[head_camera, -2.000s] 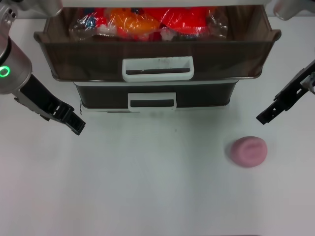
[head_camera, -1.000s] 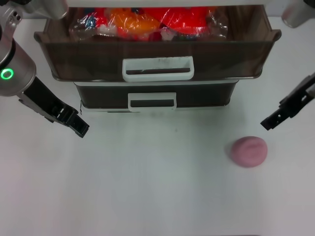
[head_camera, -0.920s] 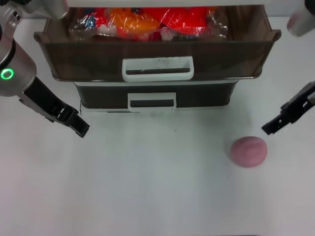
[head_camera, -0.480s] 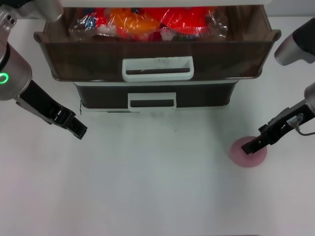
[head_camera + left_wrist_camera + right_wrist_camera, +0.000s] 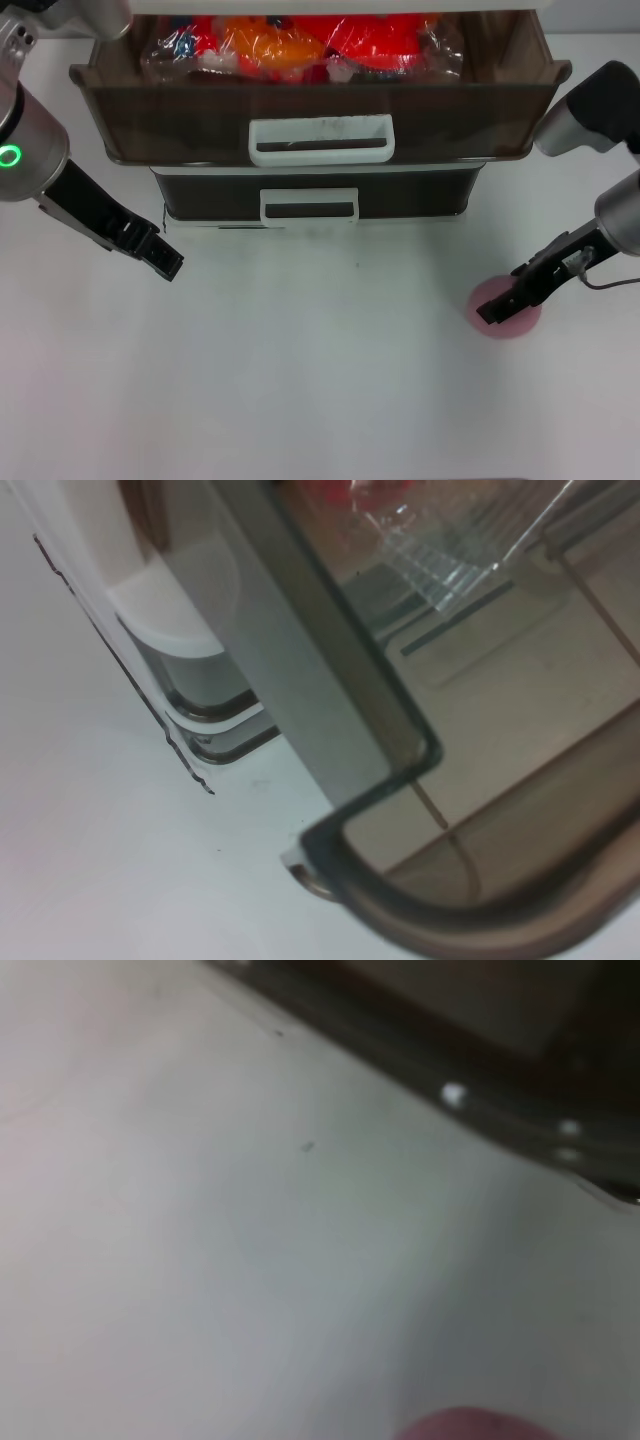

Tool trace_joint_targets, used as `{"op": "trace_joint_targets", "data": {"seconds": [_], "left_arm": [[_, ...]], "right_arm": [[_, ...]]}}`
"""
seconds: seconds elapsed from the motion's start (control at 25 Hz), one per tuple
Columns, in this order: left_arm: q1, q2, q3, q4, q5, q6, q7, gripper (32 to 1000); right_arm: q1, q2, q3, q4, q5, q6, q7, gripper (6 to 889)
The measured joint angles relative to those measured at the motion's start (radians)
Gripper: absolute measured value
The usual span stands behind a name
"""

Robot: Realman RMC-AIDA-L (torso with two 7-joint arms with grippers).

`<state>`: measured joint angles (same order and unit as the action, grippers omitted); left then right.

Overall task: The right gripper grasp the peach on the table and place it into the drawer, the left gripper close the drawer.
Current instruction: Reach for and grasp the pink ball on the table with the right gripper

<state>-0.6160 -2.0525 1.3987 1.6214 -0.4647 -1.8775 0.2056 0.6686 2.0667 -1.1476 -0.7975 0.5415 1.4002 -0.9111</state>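
— Where was the peach point(image 5: 506, 312)?
— Lower right of the frame, on the table point(image 5: 320, 380), the right end effector point(image 5: 492, 309) over it; fingers' state couldn't be told.
— The left end effector point(image 5: 168, 263)?
— Mid-left, likewise unclear.

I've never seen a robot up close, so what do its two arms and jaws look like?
Both arms are thick silver-grey cylinders ending in slim black two-finger grippers. The left gripper is pointed, on an arm with a glowing green ring light. The right gripper is narrow, with a thin grey cable looping beside it and a black joint cover above.
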Motion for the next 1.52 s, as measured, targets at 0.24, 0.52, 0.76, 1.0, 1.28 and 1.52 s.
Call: {"op": "trace_joint_targets", "data": {"seconds": [0.24, 0.52, 0.76, 1.0, 1.28, 1.52], "left_arm": [[-0.002, 0.0000, 0.001, 0.000, 0.000, -0.002, 0.000, 808], [-0.002, 0.0000, 0.000, 0.000, -0.006, -0.002, 0.000, 807], [-0.002, 0.0000, 0.000, 0.001, -0.006, -0.002, 0.000, 806], [-0.004, 0.0000, 0.000, 0.002, -0.006, -0.002, 0.000, 805], [-0.003, 0.0013, 0.000, 0.002, -0.006, -0.002, 0.000, 803], [-0.004, 0.0016, 0.003, 0.002, -0.006, -0.002, 0.000, 802]], "right_arm": [[0.002, 0.001, -0.024, 0.004, 0.011, -0.012, 0.000, 853], [0.002, 0.001, -0.029, 0.004, 0.012, -0.017, -0.001, 853], [0.005, 0.001, -0.036, 0.019, 0.009, -0.049, -0.001, 852], [0.010, 0.000, -0.045, 0.031, 0.011, -0.062, 0.002, 687], [0.003, 0.001, -0.101, 0.021, 0.015, -0.066, -0.002, 472], [0.002, 0.001, -0.110, 0.019, 0.016, -0.067, -0.003, 325]]}}
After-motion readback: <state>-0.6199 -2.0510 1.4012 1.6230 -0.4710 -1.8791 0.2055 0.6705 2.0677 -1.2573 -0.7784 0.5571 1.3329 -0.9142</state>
